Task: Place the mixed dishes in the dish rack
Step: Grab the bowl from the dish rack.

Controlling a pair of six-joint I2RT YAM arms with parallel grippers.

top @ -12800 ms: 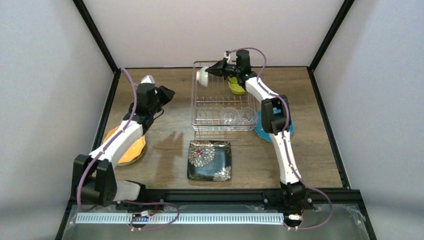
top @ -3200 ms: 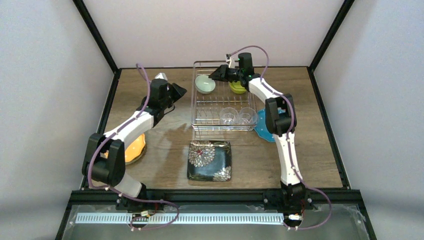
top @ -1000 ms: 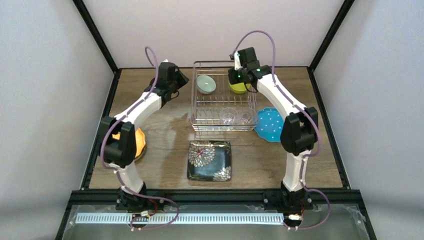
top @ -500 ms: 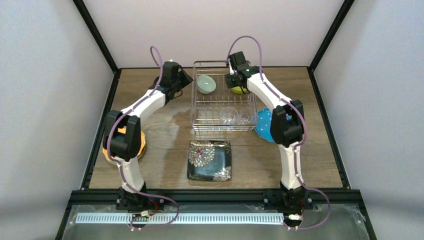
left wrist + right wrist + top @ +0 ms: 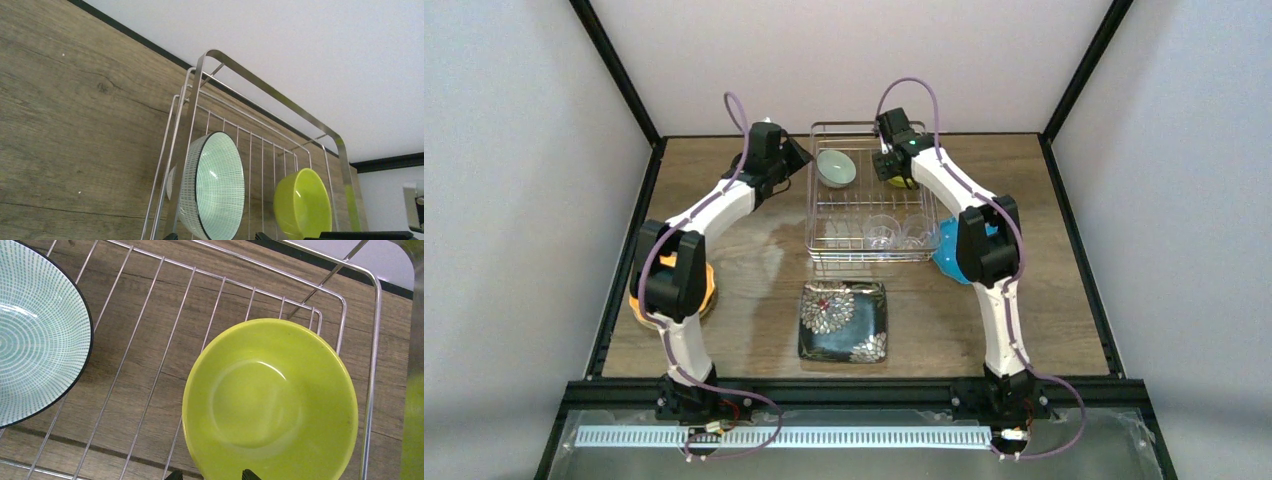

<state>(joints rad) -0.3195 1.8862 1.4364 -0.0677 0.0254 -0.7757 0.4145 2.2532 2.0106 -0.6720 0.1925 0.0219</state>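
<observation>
Right hand (image 5: 211, 474) part-open, empty, over yellow-green bowl (image 5: 270, 405); blue plate (image 5: 944, 258) lies basewards, nearest right arm. Left hand (image 5: 215, 236) wide.

You have a wood-grain bench (image 5: 1034, 180) boxed in by plain pale walls (image 5: 844, 60), black frame rails (image 5: 614, 62) at the far corners; lighting looks soft and even, perhaps from overhead.

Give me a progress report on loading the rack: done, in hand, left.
Done: the mint bowl, yellow-green bowl and two glass cups sit in the dish rack. In hand: nothing; the right gripper hangs open over the yellow-green bowl, the left gripper open beside the rack's far left corner. Left: the black floral plate, orange plate and blue plate lie on the table outside the rack.
</observation>
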